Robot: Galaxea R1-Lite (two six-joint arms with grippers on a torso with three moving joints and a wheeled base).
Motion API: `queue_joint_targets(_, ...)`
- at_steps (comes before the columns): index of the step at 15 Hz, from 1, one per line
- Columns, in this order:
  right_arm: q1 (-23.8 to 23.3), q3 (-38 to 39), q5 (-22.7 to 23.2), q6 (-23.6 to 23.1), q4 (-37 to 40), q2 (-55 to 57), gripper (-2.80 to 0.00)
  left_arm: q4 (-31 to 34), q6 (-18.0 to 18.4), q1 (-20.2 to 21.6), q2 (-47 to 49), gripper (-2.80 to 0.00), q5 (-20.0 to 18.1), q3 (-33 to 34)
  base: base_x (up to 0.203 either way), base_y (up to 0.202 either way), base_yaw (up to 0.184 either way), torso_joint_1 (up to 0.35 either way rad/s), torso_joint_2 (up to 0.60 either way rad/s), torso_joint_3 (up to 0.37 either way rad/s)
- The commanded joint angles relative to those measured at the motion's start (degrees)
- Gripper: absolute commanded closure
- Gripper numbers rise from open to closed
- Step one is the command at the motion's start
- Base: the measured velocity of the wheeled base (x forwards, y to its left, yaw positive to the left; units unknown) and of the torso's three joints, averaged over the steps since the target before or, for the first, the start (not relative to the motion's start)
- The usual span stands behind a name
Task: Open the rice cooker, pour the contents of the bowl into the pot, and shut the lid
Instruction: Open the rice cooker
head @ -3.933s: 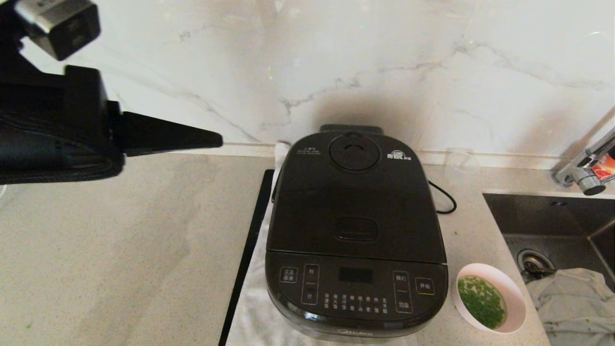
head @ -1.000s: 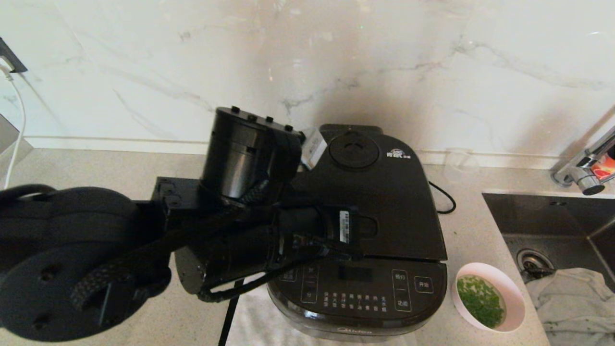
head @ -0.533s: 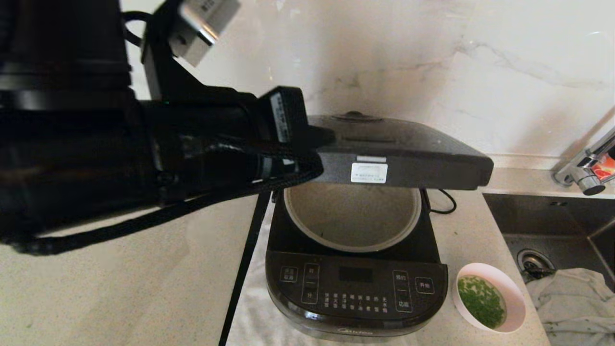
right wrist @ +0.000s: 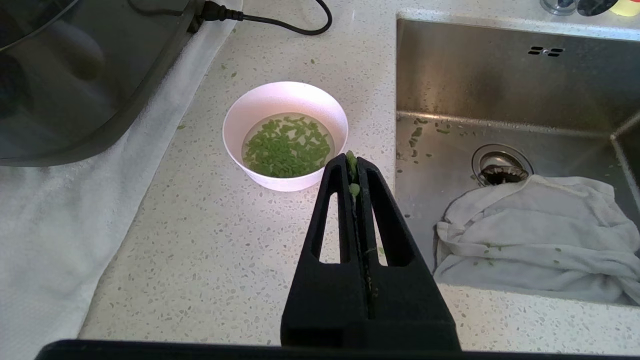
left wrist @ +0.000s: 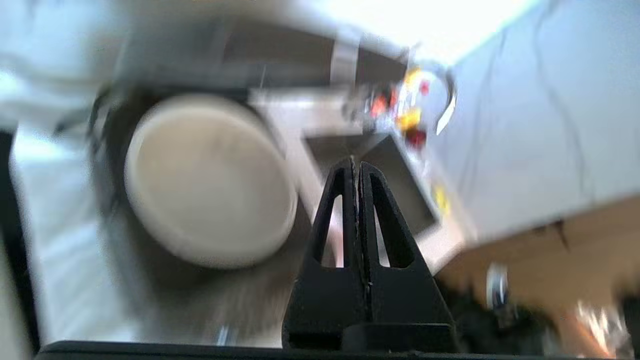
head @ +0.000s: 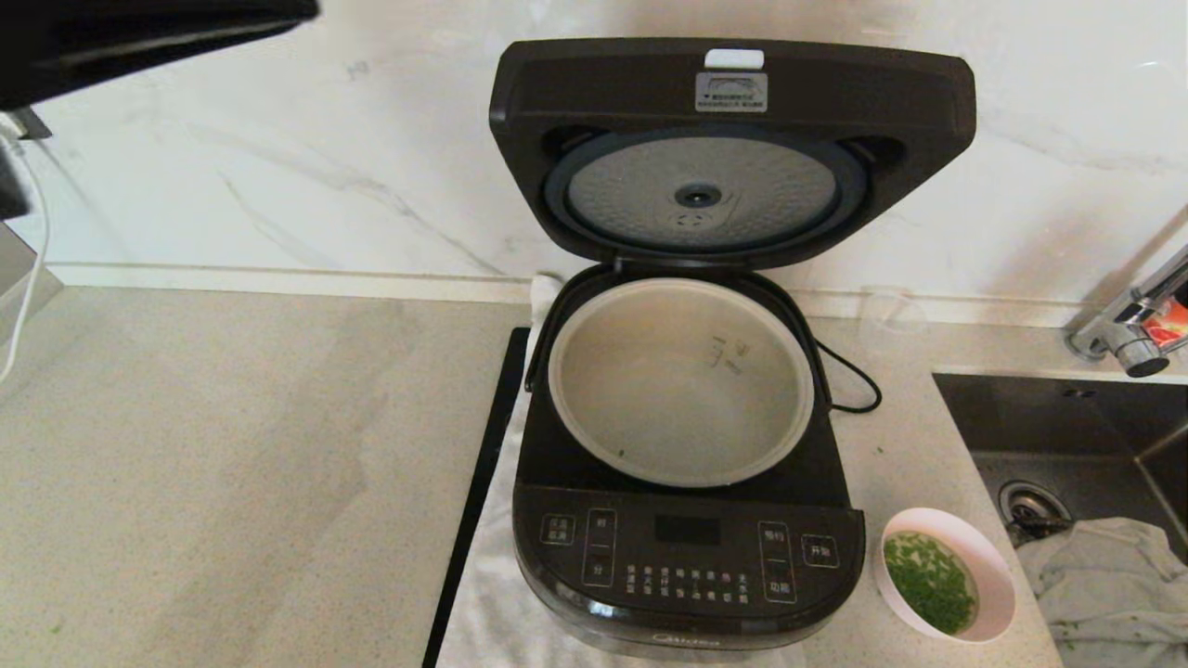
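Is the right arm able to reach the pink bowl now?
Probably yes. The right gripper, fingers shut, hangs just above and beside the bowl, with only bare counter around it. It would have to open first.

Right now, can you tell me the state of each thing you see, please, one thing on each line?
lid: fully open, standing upright
pot: seated in the rice cooker, nearly empty
bowl: upright on the counter, untouched
contents of the bowl: green bits in liquid, not poured
left gripper: shut, holding nothing, raised
right gripper: shut, near the bowl
cloth: crumpled in the sink
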Motion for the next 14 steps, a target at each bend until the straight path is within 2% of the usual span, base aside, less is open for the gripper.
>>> queue_joint_targets(1, 0.0, 0.0, 0.0, 0.0, 0.0, 0.1, 0.00, 7.9, -0.9, 0.0, -9.2, 0.00, -1.7, 4.5, 0.000, 0.000, 0.000, 0.000, 0.00, 0.000)
queue_joint_targets(4, 0.0, 0.0, 0.0, 0.0, 0.0, 0.1, 0.00, 13.9, -5.1, 0.0, -12.4, 0.00, -10.8, 14.2, 0.000, 0.000, 0.000, 0.000, 0.00, 0.000)
queue_joint_targets(7, 0.0, 0.0, 0.0, 0.0, 0.0, 0.1, 0.00, 12.9, -6.5, 0.0, -8.2, 0.00, -12.9, 21.2, 0.000, 0.000, 0.000, 0.000, 0.00, 0.000)
queue_joint_targets(10, 0.0, 0.0, 0.0, 0.0, 0.0, 0.1, 0.00, 5.6, -6.6, 0.0, -0.7, 0.00, -14.2, 21.8, 0.000, 0.000, 0.000, 0.000, 0.00, 0.000)
queue_joint_targets(14, 0.0, 0.0, 0.0, 0.0, 0.0, 0.1, 0.00, -7.5, -6.6, -0.1, 8.9, 0.00, -15.6, 19.3, 0.000, 0.000, 0.000, 0.000, 0.00, 0.000)
